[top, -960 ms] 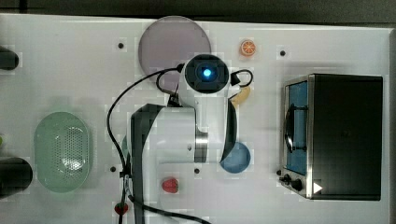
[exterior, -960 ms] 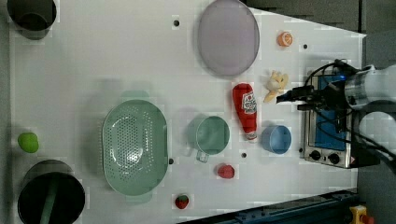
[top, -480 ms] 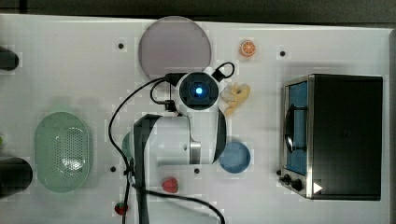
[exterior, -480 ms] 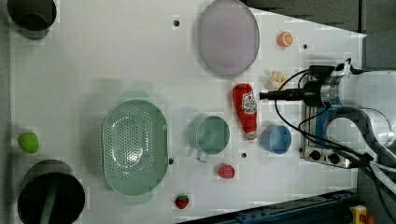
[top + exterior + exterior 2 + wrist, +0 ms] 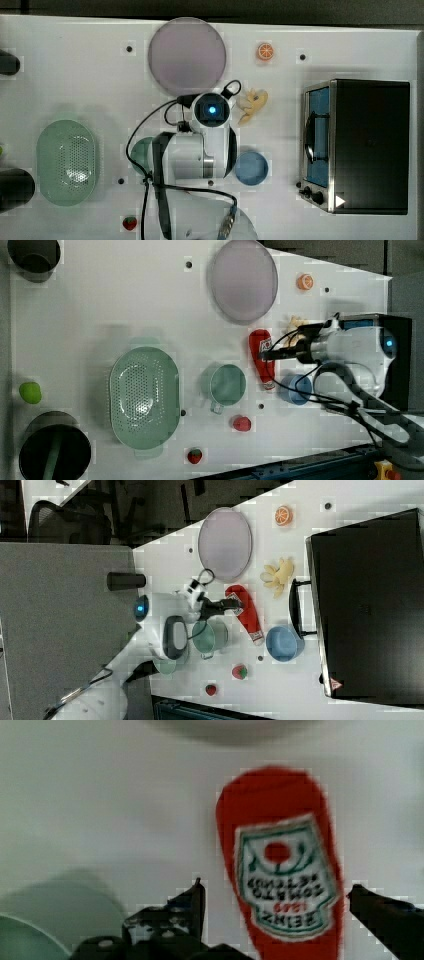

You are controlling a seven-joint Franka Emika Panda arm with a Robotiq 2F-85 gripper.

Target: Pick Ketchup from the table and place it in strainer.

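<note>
Black gripper [image 5: 274,907] stood spread wide, fingers either side of the Ketchup [image 5: 282,865], nothing grasped.
Ketchup was a glossy red elongated bottle with a white-green label, lying flat on the white table [image 5: 100,315] between green cup [image 5: 227,385] and blue bowl [image 5: 295,389]; perforated mint strainer [image 5: 144,397] sat well apart.

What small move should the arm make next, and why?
Probably lower the tool straight down, then close. Its fingers stand open on either side of the Ketchup, which lies flat on the table, ungripped, apart from the strainer.
</note>
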